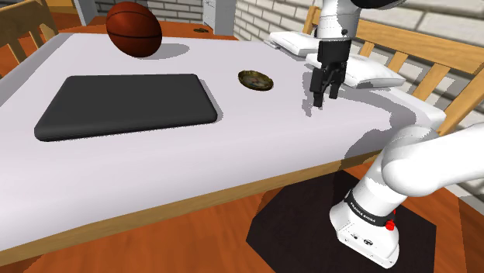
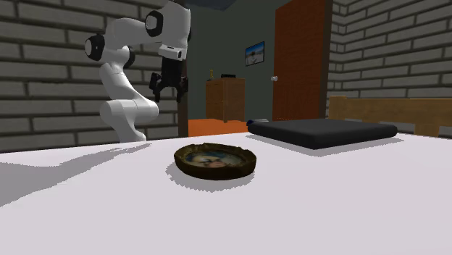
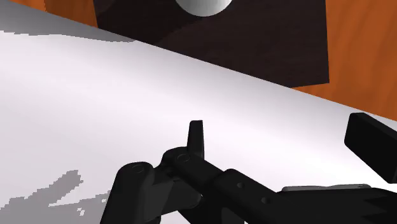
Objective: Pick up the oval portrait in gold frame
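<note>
Across the shoulder view from the left: a brown basketball [image 1: 133,29] sat at the far corner of the white table [image 1: 155,174]; nearer, a flat dark grey slab [image 1: 128,106] lay on the top; nothing to do with the job, either of them. Then came the one that counted, the oval portrait [image 1: 255,79]; it lay flat, face up, in its dull gold frame on bare tabletop, just past the slab's far right corner and touching nothing. Further right, the gripper [image 1: 325,99] hung above the table, pointing down, clearly apart from the portrait and off to its side rather than over it; its two black fingers [image 3: 196,137] stood spread with nothing between them, and the wrist view looked down on plain white surface and the table's edge. At the lower right was the dark stand [image 1: 302,225]. So, by my reading, the task was barely under way; no contact, no grasp, no lift. What remained was the lot: bring the hand across over the frame, drop to it, close on its rim, and raise it clear.
</note>
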### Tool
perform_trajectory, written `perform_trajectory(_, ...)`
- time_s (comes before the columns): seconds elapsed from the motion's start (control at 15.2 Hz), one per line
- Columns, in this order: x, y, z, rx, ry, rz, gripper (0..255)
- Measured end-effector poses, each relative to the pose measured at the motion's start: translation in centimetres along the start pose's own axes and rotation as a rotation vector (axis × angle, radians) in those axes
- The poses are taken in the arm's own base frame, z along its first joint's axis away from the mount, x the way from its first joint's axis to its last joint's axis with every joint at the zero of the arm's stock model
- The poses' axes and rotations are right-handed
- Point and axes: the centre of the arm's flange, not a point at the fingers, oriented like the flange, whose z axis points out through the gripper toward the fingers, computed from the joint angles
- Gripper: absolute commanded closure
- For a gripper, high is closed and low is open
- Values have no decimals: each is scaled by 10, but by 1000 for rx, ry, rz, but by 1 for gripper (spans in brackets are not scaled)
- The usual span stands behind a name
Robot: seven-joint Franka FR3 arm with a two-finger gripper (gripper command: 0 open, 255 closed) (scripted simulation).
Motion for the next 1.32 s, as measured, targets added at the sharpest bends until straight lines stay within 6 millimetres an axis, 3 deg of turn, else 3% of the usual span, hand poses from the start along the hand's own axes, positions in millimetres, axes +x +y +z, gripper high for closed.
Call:
perform_trajectory(0.13,3,2,1,-13,0,-13,0)
perform_trajectory(0.4,39,14,2,-111,-1,-114,0)
perform_trajectory(1.12,158,29,9,-427,-4,-438,0)
perform_trajectory(1.32,191,25,9,-513,-5,-528,0)
